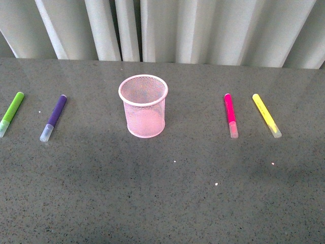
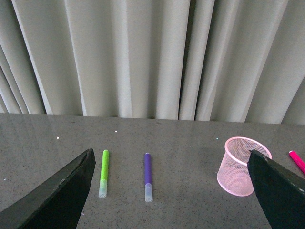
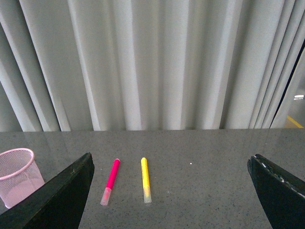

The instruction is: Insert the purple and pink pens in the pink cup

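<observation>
Grey table (image 1: 162,203) before you, pink cup (image 1: 143,107) upright at its centre.
Front view: purple pen (image 1: 54,118) lies well left of the cup beside a green marker (image 1: 11,114), pink pen (image 1: 231,115) well right beside a yellow marker (image 1: 266,115). Left wrist view: your left gripper (image 2: 169,151) has fingers spread wide, holding nothing. Right wrist view: right gripper (image 3: 171,155) likewise spread, empty.

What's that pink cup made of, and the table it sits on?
The pink cup looks like painted wire mesh, likely metal: you see through its walls. The table seems polished speckled grey stone or laminate; it faintly reflects the curtain.
</observation>
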Robot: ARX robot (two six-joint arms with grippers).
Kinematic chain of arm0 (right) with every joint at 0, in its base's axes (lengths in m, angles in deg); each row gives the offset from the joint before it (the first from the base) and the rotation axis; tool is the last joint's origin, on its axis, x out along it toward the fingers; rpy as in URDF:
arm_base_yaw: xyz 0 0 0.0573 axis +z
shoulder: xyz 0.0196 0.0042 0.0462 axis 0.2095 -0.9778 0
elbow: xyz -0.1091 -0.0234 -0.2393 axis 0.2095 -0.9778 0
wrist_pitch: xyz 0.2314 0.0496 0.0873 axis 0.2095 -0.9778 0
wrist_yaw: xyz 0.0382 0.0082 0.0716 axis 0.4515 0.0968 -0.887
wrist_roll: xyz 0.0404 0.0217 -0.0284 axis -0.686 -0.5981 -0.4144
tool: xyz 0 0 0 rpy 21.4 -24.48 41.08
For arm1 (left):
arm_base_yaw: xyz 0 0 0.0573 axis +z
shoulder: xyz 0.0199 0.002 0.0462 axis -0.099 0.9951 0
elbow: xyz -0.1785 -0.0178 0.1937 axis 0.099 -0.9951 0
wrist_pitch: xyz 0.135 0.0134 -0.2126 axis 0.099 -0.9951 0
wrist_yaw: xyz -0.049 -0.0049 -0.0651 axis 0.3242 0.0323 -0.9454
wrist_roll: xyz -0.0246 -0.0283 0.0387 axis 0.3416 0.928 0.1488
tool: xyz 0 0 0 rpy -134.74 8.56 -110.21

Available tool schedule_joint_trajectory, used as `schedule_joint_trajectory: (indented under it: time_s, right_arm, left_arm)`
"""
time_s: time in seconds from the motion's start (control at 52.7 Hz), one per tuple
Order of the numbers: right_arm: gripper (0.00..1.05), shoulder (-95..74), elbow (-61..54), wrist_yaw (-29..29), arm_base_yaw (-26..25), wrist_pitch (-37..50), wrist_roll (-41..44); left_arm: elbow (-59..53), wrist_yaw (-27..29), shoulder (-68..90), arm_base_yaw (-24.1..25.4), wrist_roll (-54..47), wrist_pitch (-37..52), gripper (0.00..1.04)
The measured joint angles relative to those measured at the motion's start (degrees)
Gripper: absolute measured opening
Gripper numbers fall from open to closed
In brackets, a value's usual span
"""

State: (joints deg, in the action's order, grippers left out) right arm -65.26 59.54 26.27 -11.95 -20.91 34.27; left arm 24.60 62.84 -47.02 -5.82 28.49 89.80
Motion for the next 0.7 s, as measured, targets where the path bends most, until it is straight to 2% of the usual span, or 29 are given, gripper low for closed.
schedule_joint_trajectory:
  time_s: [0.702]
  right_arm:
    - [0.98, 0.00, 0.00, 0.02, 0.00, 0.00, 0.00]
  left_arm:
    - [0.00, 0.00, 0.00, 0.00, 0.00, 0.00, 0.98]
